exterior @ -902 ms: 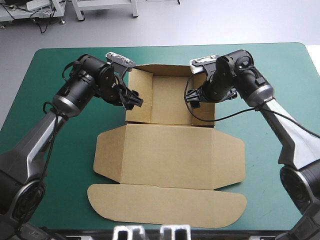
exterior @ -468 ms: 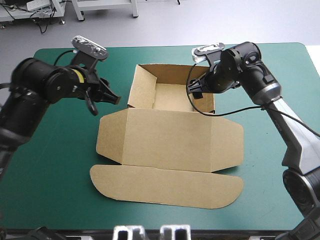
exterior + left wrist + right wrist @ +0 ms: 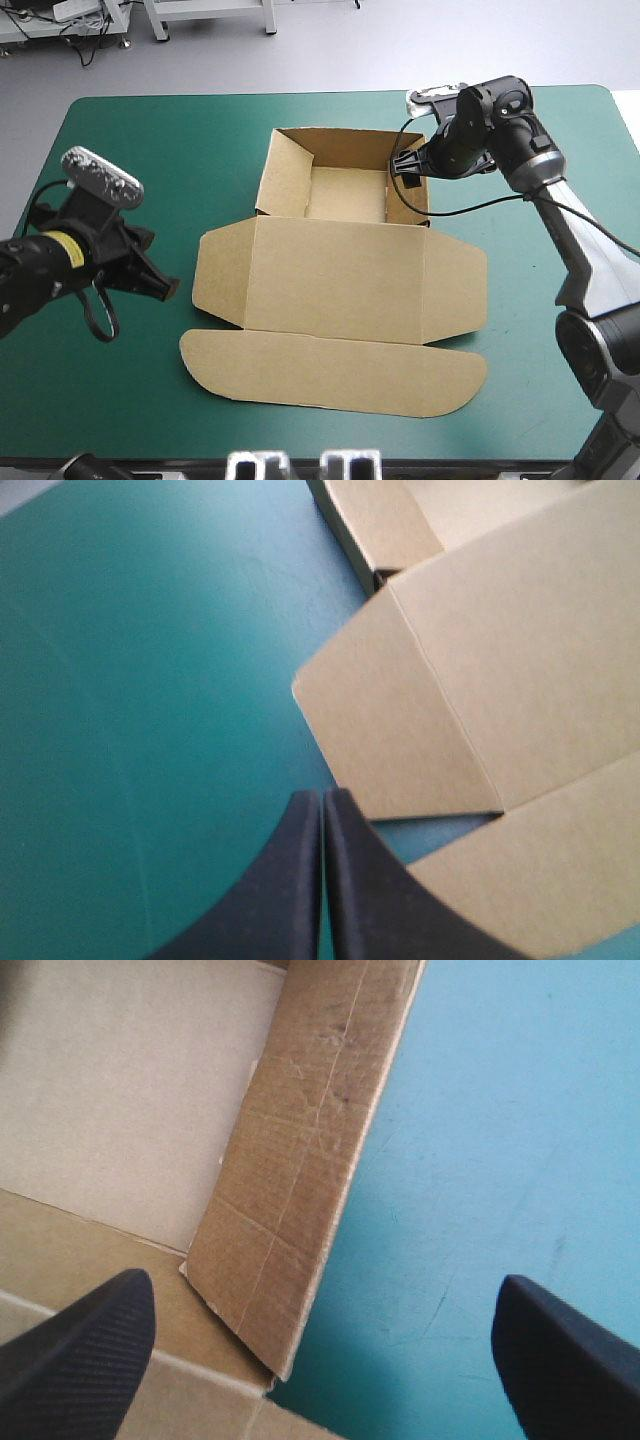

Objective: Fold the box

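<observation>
Brown board box (image 3: 340,268): lies at the middle of the teal-green surface (image 3: 150,140), part-formed. Its open tray (image 3: 345,195) sits toward the far edge with its walls raised. Its lid (image 3: 345,300) lies flat toward the near edge, side flaps spread out, with a long rounded flap (image 3: 330,378) closest to the near edge. My left jaws: clenched, black fingers (image 3: 285,880) meeting in one pointed arch, grasping nothing. They are over the bare surface toward its left edge, near the lid's left side flap (image 3: 400,720) but apart from it. My right jaws: released, fingers wide apart, empty, above the tray's right wall (image 3: 300,1180), which shows between them. I cannot tell whether they touch it.
</observation>
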`<state>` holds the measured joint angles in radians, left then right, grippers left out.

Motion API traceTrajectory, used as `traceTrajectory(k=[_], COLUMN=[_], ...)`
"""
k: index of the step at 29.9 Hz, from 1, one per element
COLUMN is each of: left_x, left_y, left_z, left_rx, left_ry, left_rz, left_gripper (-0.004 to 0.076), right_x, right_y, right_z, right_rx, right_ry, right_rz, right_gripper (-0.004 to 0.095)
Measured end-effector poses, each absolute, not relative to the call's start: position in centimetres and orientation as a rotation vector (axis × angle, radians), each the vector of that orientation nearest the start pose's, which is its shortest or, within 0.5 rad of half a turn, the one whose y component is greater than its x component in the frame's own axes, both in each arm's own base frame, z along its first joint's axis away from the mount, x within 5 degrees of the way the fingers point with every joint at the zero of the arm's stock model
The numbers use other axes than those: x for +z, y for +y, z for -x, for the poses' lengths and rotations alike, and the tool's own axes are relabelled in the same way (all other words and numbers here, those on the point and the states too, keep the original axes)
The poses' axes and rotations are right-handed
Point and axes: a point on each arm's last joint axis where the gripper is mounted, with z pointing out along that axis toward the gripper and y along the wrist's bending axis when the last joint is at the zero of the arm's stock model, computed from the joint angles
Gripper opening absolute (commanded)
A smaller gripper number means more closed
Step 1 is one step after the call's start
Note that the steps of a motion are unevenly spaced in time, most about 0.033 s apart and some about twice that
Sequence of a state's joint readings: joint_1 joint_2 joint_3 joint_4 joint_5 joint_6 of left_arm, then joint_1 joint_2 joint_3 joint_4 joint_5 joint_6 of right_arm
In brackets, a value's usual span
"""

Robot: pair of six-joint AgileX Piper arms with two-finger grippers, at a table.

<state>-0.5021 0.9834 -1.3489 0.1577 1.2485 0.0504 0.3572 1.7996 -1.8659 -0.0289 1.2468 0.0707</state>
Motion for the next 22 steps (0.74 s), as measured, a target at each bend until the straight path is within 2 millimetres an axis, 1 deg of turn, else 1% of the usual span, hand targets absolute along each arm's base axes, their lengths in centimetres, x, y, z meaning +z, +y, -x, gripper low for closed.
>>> traceTrajectory(k=[4,7,9,12,14,16,22], left_x=[41.5,39.5,38.6,37.8,37.7,37.6,37.6], left_y=[-5.3,-4.7,-4.4,-4.2,-4.1,-4.0,-4.0], left_z=[-12.6,-11.5,-10.9,-10.4,-10.2,-10.2,-10.2], left_rx=[-0.014,-0.019,-0.024,-0.035,-0.040,-0.041,-0.043], left_ry=[2.331,2.377,2.400,2.418,2.421,2.424,2.425], left_rz=[-0.619,-0.591,-0.569,-0.532,-0.518,-0.513,-0.510], left_gripper=[-0.0008,-0.0008,-0.0009,-0.0009,-0.0009,-0.0009,-0.0009], right_x=[33.8,31.1,29.3,27.2,26.4,26.1,26.4], right_y=[14.2,14.8,15.1,15.4,15.6,15.7,15.7], right_z=[-38.0,-39.2,-40.1,-41.0,-41.4,-41.6,-41.8], right_rx=[0.118,0.123,0.115,0.109,0.115,0.118,0.109], right_ry=[2.719,2.780,2.814,2.841,2.844,2.837,2.805], right_rz=[0.394,0.399,0.403,0.406,0.404,0.402,0.431], right_gripper=[0.0767,0.0683,0.0626,0.0527,0.0449,0.0369,0.0094])
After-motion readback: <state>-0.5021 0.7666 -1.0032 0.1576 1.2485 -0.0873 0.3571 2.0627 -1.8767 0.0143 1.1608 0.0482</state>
